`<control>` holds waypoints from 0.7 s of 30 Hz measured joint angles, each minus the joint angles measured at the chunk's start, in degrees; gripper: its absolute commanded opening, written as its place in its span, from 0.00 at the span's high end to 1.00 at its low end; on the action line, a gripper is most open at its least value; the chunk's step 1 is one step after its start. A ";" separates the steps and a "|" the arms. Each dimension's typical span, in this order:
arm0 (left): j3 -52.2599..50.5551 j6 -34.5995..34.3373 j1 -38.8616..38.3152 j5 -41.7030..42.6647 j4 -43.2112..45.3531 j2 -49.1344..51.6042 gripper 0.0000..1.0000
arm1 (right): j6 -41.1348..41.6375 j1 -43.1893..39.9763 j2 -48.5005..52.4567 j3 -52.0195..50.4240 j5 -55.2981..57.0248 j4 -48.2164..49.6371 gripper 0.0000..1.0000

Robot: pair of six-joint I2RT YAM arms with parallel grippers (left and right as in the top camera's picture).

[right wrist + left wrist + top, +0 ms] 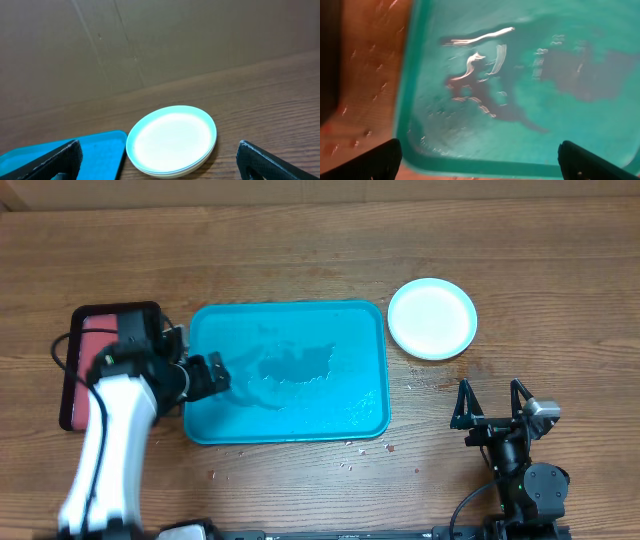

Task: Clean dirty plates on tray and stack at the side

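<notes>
Plates [432,318] sit stacked on the desk [300,240], just ahead of the right hand [492,402], whose fingers are spread wide and hold nothing. The left hand [213,374] is equally wide and empty; the wet teal tray [290,437] lies beneath and ahead of it.

one tray [350,340], one dark tray [110,308], one plate stack [432,318]
</notes>
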 measured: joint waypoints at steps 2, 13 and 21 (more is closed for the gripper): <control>-5.64 2.34 -3.39 0.24 8.09 -8.37 0.00 | 0.04 -0.07 0.00 0.00 0.02 -0.04 0.00; -30.67 7.23 -12.44 -0.20 27.89 -44.57 0.00 | 0.02 -0.09 0.00 0.00 0.04 -0.04 0.00; -40.94 7.45 -12.44 -1.77 38.16 -58.90 0.00 | 0.02 -0.09 0.00 0.00 0.17 -0.02 0.00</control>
